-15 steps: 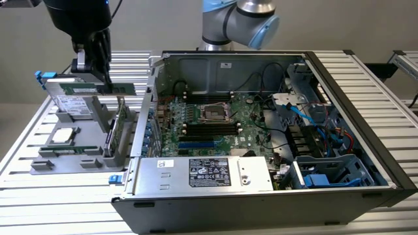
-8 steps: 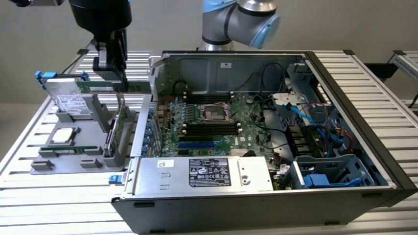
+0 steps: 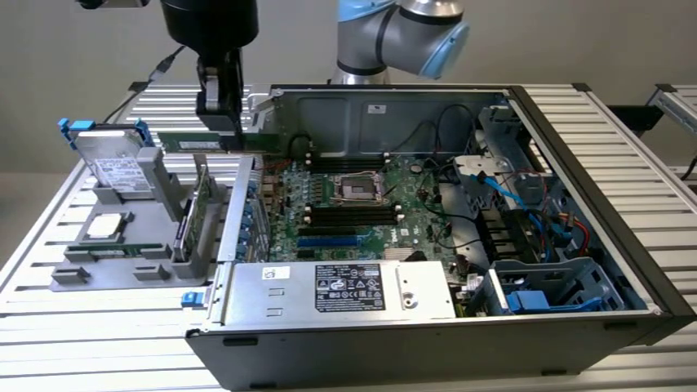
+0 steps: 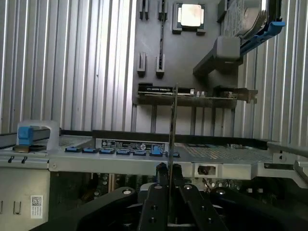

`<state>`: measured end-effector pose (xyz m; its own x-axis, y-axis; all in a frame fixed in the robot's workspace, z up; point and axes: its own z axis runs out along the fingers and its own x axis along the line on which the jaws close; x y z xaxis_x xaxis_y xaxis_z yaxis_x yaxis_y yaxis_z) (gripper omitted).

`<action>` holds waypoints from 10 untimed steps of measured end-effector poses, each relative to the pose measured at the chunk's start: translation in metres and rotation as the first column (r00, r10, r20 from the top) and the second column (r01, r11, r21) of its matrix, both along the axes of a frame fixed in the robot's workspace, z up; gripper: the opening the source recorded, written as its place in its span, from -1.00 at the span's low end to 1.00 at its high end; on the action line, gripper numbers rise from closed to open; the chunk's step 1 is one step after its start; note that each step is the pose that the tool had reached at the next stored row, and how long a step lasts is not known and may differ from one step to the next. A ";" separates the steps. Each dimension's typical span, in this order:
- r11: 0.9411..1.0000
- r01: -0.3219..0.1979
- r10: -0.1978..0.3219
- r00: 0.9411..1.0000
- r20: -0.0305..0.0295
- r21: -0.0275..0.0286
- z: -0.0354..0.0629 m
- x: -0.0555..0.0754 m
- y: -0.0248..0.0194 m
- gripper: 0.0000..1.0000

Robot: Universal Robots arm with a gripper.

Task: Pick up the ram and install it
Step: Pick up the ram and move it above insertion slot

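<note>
Ram [image 3: 194,140] above slatted metal table [image 3: 98,306]

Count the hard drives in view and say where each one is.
1. The hard drive rests on the gray holder at the exterior view's left, outside the computer case. More may be hidden inside the case's bays.

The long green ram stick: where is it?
The ram hangs upper left in the exterior view, clamped in the black gripper, over the open computer case's wall.
</note>
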<state>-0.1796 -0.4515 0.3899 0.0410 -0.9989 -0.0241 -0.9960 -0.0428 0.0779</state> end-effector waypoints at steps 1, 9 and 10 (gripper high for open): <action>1.000 0.000 0.000 1.000 0.000 0.000 0.0002 0.004 0.0002 -0.73; 1.000 0.000 0.000 1.000 -0.001 0.003 0.0019 0.038 0.0023 -0.73; 1.000 0.000 0.000 1.000 -0.001 0.004 0.0021 0.042 0.0025 -0.73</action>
